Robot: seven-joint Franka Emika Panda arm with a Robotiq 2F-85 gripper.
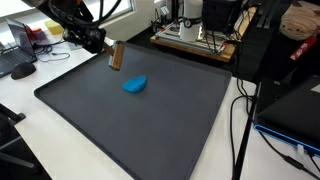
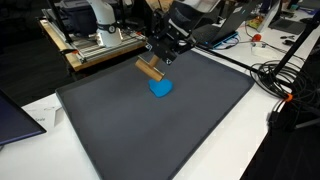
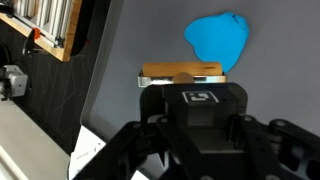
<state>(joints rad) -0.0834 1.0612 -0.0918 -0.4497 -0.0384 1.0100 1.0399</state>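
Wrist view: my gripper pinches a wooden tool by its handle, apparently lifting it off the dark mat; blue lump just ahead.

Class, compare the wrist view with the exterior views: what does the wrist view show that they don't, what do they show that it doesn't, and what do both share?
Only the wrist view: a close look down over the claw. Only the exterior views: the whole dark mat, the arm and black cables beside the mat. Shared: the claw shut on the handle of a wooden tool, with a blue object lying on the mat nearby.
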